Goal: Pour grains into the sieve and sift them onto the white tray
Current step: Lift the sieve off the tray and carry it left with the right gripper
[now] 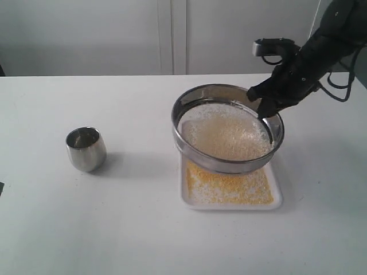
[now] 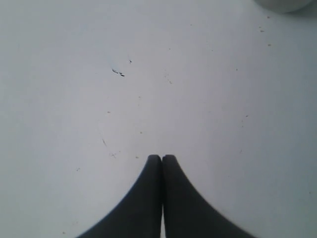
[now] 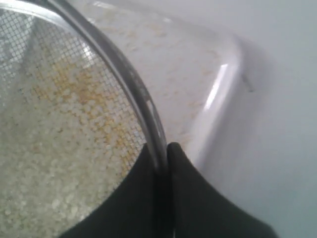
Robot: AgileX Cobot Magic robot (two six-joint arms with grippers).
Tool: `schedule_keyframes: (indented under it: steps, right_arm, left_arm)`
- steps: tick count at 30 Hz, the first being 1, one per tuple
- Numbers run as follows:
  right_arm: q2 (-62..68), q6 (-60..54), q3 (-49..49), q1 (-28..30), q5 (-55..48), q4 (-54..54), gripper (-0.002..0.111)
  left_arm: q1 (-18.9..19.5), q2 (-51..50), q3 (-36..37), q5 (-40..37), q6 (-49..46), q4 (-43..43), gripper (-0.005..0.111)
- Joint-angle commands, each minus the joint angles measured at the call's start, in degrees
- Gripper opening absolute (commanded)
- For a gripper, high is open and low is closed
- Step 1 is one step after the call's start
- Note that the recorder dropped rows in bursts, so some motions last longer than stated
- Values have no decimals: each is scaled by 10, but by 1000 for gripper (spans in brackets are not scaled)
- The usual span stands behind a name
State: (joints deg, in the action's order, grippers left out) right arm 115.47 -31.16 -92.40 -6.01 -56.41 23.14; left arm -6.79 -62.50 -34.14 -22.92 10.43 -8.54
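The sieve [image 1: 189,98], round with a steel rim [image 3: 124,79] and wire mesh, hangs tilted above the white tray [image 1: 277,201]. My right gripper [image 1: 268,114] is shut on the sieve's far-right rim, one finger inside and one outside [image 3: 161,153]. Pale whitish grains [image 1: 226,136] lie on the mesh [image 3: 59,144]. Yellow grains [image 1: 229,186] cover part of the tray floor. The tray's rim [image 3: 218,94] shows under the sieve in the right wrist view. My left gripper [image 2: 162,157] is shut and empty above bare table, out of the exterior view.
A small rounded steel cup [image 1: 86,149] stands upright on the white table at the left, apart from the tray. Its edge [image 2: 285,5] shows in the left wrist view. A white wall [image 1: 172,34] runs behind the table.
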Motion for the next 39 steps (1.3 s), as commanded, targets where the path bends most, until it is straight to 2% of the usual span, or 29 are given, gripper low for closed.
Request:
schedule_keyframes:
  steps: [1,10,19,23,30,39]
  right_arm:
    - [-17,-59,-4,-16,-62,116,0]
    - [-21,-95,-4,-80,-97,121,0]
    - [-36,-100,-2,-159,-52,93,0]
    - [-46,-81,-1,-205,-36,41,0]
    - [-49,-81,-1,-285,-26,36,0]
    - [-32,-46,-1,-343,28,3,0]
  left_arm:
    - [1,5,4,-7,0,1,0]
    - [1,5,4,-7,0,1,0]
    - [1,5,4,-7,0,1,0]
    - [1,5,4,-7,0,1,0]
    - [1,5,4,-7,0,1,0]
    - [1,5,4,-7,0,1,0]
